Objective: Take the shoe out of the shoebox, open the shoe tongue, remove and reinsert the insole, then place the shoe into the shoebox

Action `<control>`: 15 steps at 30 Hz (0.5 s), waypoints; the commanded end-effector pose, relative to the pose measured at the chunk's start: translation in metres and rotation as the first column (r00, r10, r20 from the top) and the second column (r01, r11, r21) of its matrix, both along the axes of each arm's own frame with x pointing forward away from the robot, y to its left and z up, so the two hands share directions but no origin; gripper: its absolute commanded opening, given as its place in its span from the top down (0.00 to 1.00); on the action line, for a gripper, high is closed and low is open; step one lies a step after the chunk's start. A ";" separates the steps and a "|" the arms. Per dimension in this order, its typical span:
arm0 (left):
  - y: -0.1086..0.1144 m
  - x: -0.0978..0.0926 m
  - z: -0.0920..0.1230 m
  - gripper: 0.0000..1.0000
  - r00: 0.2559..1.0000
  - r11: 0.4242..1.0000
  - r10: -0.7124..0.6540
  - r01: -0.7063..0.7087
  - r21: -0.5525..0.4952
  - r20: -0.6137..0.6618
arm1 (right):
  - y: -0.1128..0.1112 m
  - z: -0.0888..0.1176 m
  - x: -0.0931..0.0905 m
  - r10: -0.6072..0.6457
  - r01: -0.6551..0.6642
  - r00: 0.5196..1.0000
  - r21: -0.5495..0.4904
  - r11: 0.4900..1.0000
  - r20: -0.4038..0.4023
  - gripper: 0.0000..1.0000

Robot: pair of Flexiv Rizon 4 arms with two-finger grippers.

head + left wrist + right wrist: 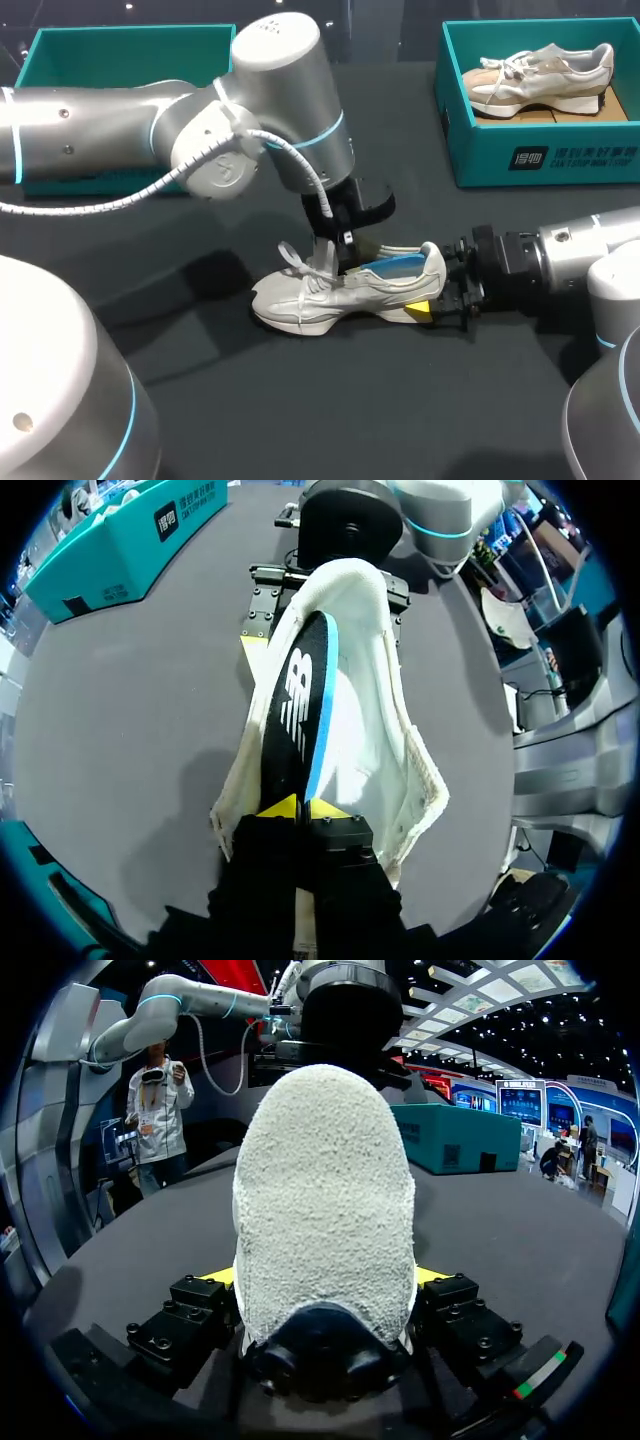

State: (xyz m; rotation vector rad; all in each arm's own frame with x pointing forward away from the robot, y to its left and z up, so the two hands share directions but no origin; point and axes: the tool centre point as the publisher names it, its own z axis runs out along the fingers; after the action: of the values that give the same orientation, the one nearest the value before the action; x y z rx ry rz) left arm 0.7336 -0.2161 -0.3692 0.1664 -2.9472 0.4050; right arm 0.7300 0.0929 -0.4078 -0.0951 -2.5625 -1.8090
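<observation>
**Insole held on edge in the shoe, both jaws gripping**

The shoe (330, 295) sat on its sole mid-table (300, 420), well apart from the empty box (130, 50) and the box (540, 150) with a second shoe. The right jaws were clamped on its heel from both sides. The left jaws, reaching down into the opening, were pinched shut on the middle of the insole (300, 710), which stood on edge along the shoe's length, its back end near the heel cup. I could not tell whether it was coming out or going in. Either way, the move probably called for a firm heel hold, travel in line with the shoe, and an insole turned flat before seating so that its edge cleared the collar and the laces (296, 262).
</observation>
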 end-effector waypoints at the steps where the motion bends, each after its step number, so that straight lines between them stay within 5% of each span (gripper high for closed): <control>1: 0.010 0.000 0.002 1.00 1.000 0.998 -0.002 0.003 -0.068 0.002 | 0.001 -0.001 -0.002 -0.001 0.001 1.000 -0.003 1.000 0.000 1.00; 15: 0.009 -0.011 0.035 1.00 0.997 0.981 -0.053 0.063 -0.184 0.058 | 0.001 -0.001 -0.002 -0.001 0.001 1.000 -0.003 1.000 0.000 1.00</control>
State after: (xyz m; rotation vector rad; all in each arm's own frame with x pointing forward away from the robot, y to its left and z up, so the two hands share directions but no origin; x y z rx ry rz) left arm 0.7296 -0.2143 -0.3426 0.0492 -2.9307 0.6313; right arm 0.7294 0.0923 -0.4087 -0.0952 -2.5632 -1.8074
